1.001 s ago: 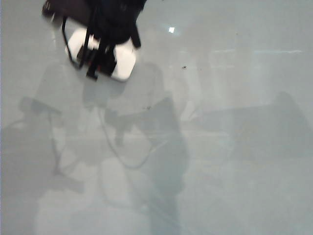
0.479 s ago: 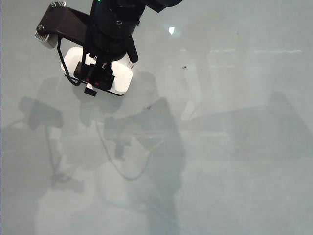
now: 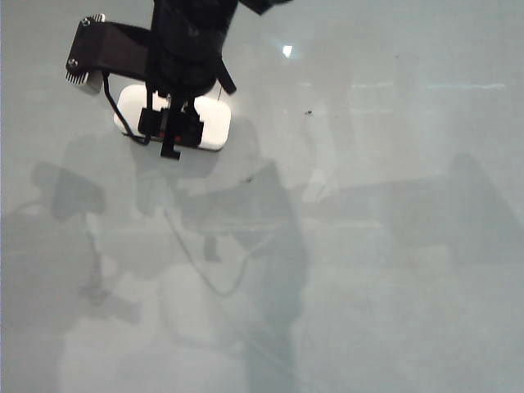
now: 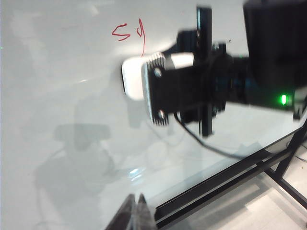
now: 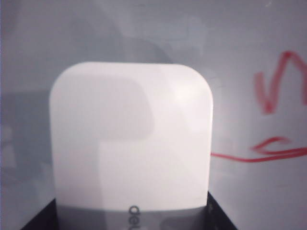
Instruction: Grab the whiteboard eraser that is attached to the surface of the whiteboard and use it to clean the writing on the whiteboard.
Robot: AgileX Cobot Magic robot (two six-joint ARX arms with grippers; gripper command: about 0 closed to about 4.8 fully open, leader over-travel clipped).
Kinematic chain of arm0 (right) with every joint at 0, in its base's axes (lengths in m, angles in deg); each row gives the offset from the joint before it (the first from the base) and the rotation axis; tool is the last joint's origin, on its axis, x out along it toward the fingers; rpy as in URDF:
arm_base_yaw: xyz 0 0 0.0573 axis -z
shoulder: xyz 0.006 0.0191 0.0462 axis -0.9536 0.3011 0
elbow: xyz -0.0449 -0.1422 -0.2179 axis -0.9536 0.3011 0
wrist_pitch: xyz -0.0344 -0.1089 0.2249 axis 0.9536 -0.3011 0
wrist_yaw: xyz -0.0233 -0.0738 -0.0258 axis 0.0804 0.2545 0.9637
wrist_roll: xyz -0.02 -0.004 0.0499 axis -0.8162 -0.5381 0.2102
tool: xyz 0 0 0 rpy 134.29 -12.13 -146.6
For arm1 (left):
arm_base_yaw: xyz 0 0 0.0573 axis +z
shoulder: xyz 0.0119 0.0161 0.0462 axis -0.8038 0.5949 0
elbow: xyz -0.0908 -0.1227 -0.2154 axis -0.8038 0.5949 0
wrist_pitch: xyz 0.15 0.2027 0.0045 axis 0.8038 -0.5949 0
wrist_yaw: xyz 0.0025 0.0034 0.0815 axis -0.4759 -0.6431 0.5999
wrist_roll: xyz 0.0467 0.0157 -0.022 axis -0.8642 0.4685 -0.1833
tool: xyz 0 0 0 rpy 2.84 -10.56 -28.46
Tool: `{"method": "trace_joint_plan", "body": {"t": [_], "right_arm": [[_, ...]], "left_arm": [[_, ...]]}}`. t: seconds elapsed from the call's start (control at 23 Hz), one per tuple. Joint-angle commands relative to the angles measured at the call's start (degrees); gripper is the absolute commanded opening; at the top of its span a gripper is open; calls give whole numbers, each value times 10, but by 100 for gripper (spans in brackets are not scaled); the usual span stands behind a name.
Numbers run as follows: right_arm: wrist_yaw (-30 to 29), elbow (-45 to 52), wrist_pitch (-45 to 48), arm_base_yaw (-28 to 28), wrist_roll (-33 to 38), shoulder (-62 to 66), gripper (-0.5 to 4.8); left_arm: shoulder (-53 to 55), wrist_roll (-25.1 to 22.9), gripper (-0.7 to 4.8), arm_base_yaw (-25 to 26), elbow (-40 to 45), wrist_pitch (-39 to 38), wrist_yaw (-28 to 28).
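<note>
The whiteboard eraser, a white rounded block, lies flat on the whiteboard at the upper left of the exterior view. My right gripper reaches across from above and is shut on it. In the right wrist view the eraser fills the gap of that gripper, a dark finger at each side. The red writing and its tail stroke run just beside the eraser. In the left wrist view the writing shows just past the eraser. My left gripper hangs shut and empty, far from both.
The board's black frame edge runs near my left gripper, with pale floor beyond it. Small dark specks mark the board right of the eraser. The arms' shadows and reflections lie over the glossy board.
My right gripper has rolled with the eraser in it, so the eraser has turned from slanted to nearly level and slid slightly down the exterior view. The left arm has kept still.
</note>
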Motion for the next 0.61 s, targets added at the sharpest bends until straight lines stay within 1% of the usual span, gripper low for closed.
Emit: {"method": "trace_joint_plan", "body": {"t": [0.04,0.17,0.26,0.39,0.61], "right_arm": [[36,-70,-6,-11,-43,-7,148],[38,-150,-79,-27,-43,-7,148],[36,-174,-106,-33,-43,-7,148],[36,-175,-118,-33,-42,0,148],[34,-175,-121,-28,-33,66,148]], "left_arm": [[0,-2,-2,0,-2,5,-3],[0,-2,-2,0,-2,5,-3],[0,-2,-2,0,-2,5,-3],[0,-2,-2,0,-2,5,-3],[0,-2,-2,0,-2,5,-3]]}}
